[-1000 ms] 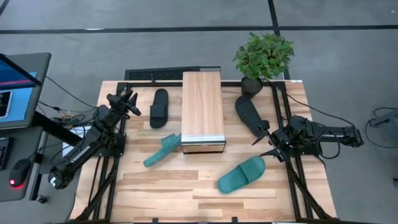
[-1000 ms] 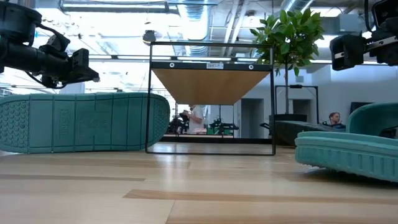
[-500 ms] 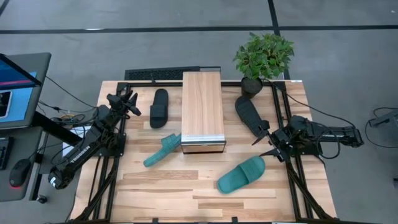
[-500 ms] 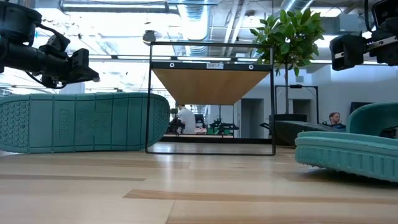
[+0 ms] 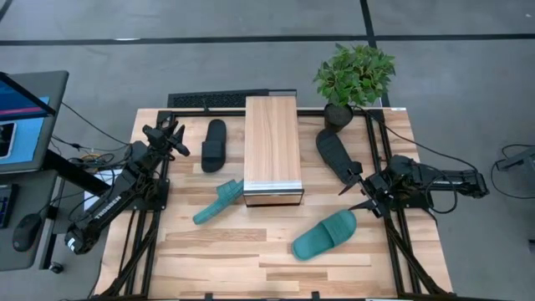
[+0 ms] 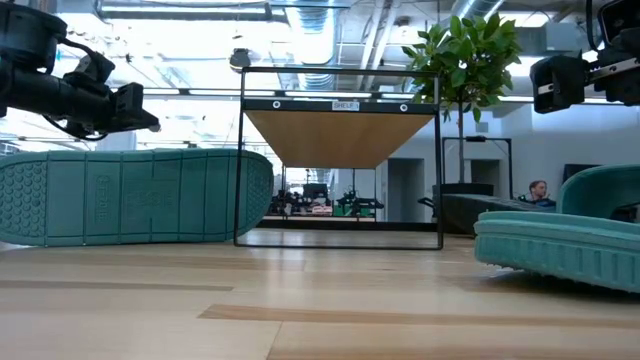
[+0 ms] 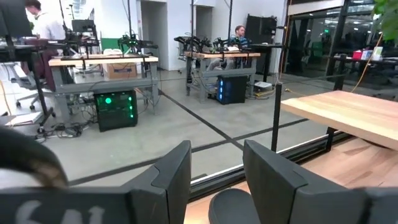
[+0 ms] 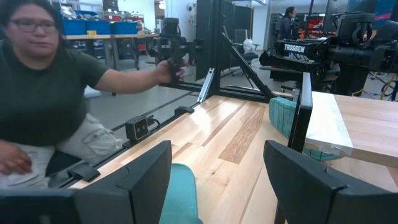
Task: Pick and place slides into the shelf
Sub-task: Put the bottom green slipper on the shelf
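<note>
nothing placed yet: four slides (image 5: 324, 236) scattered on the table (image 5: 217, 259) around the empty shelf (image 5: 272, 149), left gripper (image 5: 174, 140) beside a black one, right gripper (image 5: 358, 189) near another, fingers apart, ready.

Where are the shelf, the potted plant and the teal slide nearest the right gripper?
shelf (image 5: 272, 142), high view, middle of its wooden top.
potted plant (image 5: 354, 72), high view, its leaves.
teal slide (image 5: 324, 235), high view, its strap.

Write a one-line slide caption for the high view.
Two teal slides and two black slides lie around the shelf; left claw and right claw open, empty.
</note>
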